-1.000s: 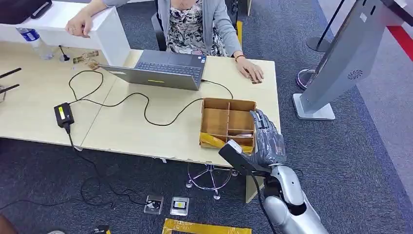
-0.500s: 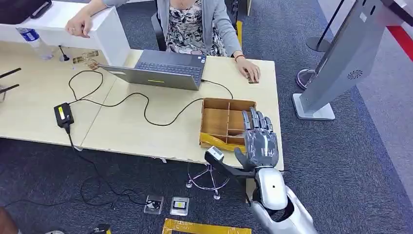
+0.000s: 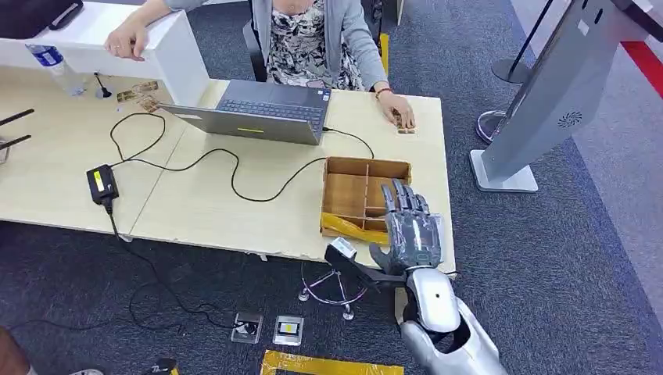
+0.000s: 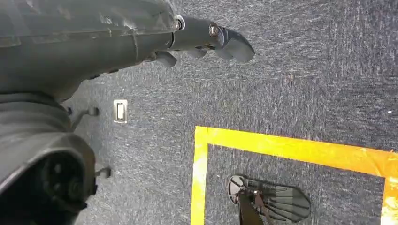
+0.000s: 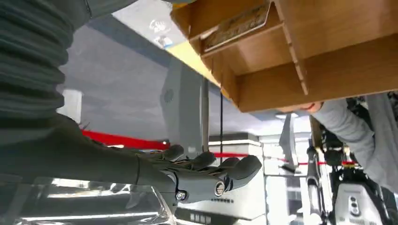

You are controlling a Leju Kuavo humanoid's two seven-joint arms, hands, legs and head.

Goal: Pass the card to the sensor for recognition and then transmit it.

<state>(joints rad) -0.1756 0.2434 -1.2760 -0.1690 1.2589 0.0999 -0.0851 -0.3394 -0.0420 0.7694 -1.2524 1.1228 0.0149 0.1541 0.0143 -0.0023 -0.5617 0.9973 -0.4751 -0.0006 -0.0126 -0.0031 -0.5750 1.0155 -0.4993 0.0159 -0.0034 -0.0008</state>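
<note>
A wooden divided box (image 3: 348, 191) stands near the table's right front corner. My right hand (image 3: 410, 226) hovers over its near right compartments, back toward the camera, fingers spread and holding nothing. In the right wrist view a brownish card (image 5: 237, 26) lies in one compartment of the box (image 5: 328, 70), apart from my fingers (image 5: 211, 174). The grey sensor kiosk (image 3: 559, 86) stands on the floor to the right of the table. My left hand (image 4: 206, 40) hangs over the carpet with nothing in it.
A person sits behind the table (image 3: 195, 211), one hand (image 3: 395, 108) resting beside a small card (image 3: 405, 129). A laptop (image 3: 266, 113), a black cable and a power adapter (image 3: 102, 183) lie on the table. Yellow tape (image 4: 281, 147) marks the carpet.
My right hand has turned its back to the camera, spread its fingers and shifted left over the box. The person's hand drew back slightly.
</note>
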